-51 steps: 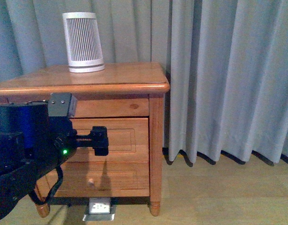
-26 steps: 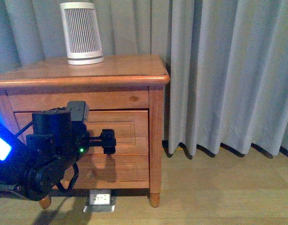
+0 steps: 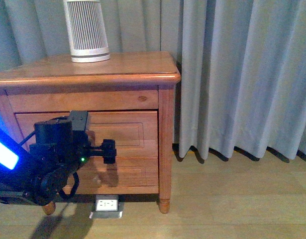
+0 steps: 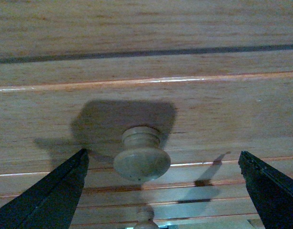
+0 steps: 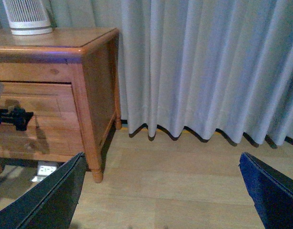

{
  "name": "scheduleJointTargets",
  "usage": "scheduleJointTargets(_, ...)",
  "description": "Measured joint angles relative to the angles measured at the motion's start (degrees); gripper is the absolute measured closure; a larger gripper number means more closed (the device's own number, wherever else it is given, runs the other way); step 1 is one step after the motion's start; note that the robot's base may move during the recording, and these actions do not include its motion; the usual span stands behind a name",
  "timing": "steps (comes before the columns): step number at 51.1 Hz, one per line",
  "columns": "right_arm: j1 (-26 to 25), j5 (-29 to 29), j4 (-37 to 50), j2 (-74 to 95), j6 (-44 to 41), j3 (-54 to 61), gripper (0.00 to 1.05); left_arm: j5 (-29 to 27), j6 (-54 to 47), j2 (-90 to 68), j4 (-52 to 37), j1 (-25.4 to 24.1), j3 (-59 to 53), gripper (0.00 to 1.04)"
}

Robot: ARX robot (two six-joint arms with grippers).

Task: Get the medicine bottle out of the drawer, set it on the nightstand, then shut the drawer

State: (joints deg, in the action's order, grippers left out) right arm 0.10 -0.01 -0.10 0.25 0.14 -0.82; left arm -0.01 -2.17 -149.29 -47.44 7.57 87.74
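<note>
The left hand [image 3: 109, 151] hangs at the nightstand [image 3: 93, 74] front, its fingers [image 4: 51, 191] spread wide either side of the drawer [image 3: 133, 130]'s round knob [image 4: 141, 160], not touching it. The drawer is shut, and the medicine bottle is out of sight, presumably inside. The knob looks hard and smooth, so it is best pinched behind its cap. The right hand [image 5: 160, 162] is spread and empty.

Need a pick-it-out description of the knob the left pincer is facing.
Find the orange-brown nightstand beside the grey curtain, then its upper drawer. The knob is the round pale wooden one on that front, framed by the open left pincer; a second knob sits lower down.
</note>
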Motion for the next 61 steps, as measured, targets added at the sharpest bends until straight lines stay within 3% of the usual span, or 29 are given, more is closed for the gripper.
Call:
scheduleJointTargets(53,0.00,0.00,0.00,0.00,0.00,0.00,0.07,-0.20,-0.57,1.77,0.59,-0.94,-0.28,0.07)
scheduleJointTargets(61,0.00,0.00,0.00,0.00,0.00,0.00,0.07,-0.68,-0.61,2.08,0.61,-1.36,-0.37,0.39)
